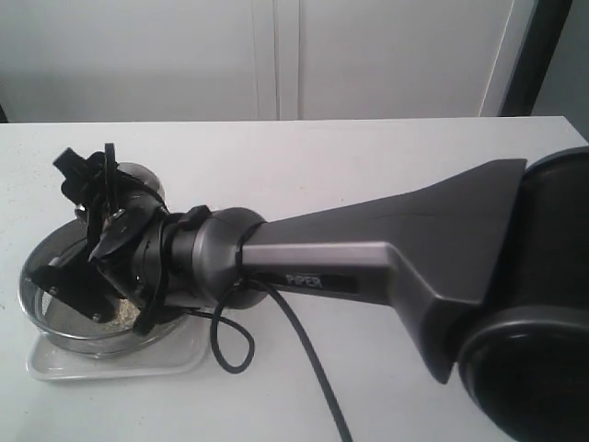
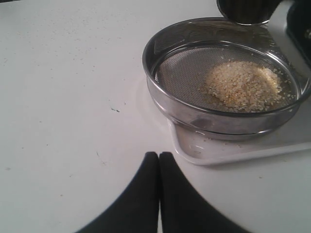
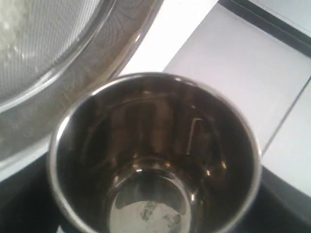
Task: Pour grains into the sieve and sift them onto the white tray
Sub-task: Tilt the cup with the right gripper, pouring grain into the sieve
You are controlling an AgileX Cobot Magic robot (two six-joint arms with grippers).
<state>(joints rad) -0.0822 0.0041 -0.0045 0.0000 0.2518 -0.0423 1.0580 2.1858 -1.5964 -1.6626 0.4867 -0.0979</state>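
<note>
Beyond the left claw, the sieve

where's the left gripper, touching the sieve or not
Apart. The left wrist view shows bare table between the shut left gripper and the sieve.

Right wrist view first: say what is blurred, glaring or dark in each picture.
Right wrist view: steel cup fills it, soft, speckled with reflections; sieve blurred. Left wrist view: grains crisp. Exterior view: dark right arm against a washed-out table.
</note>
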